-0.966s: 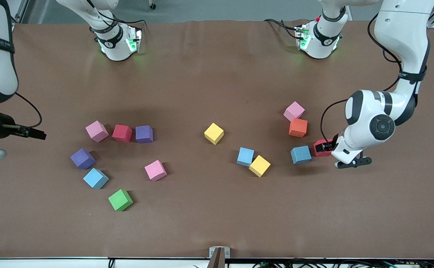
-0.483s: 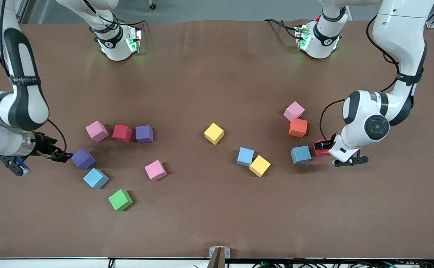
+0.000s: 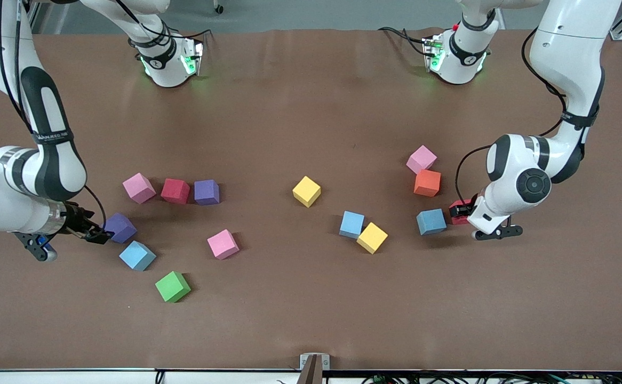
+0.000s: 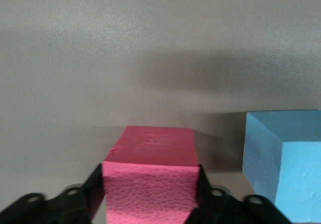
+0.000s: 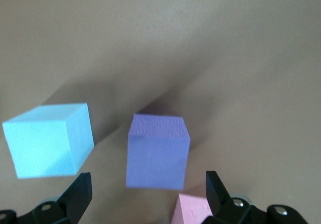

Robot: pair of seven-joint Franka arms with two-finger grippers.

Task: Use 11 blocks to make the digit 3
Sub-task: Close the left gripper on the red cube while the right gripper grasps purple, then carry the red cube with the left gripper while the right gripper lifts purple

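Left gripper (image 4: 150, 199) now closing on red block (image 4: 153, 176); right gripper (image 5: 148, 194) spreading wide, having swung in above purple block (image 5: 156, 151).

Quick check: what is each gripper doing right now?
Left gripper: closing on the red block, beside a blue block.
Right gripper: open, at the purple block, not gripping it.

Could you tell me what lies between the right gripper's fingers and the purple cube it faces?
Bare table and part of a pink cube: in the right wrist view the purple cube sits just ahead of the open right gripper, untouched.
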